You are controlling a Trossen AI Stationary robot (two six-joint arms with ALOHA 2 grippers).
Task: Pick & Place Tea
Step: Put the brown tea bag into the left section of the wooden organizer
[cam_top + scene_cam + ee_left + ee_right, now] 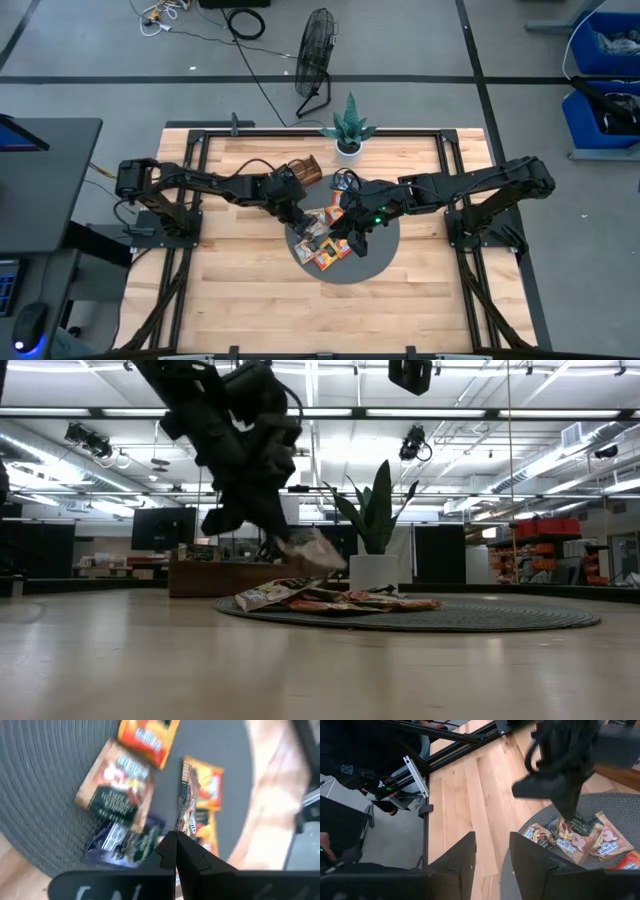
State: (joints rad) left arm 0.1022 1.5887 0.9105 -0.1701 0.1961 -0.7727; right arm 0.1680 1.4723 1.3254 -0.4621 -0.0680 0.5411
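With my left gripper (175, 851) pinched on what looks like one tea sachet (186, 800) edge-on above the pile on the round mat (375, 262), I should lift straight and slowly, right gripper (492, 851) waiting parted nearby.

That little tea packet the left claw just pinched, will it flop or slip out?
The tea sachet looks thin and light, so probably easy to lift. It hangs tilted from the left gripper, hinting it may bend. Held only by an edge, its glossy wrapper could slip.
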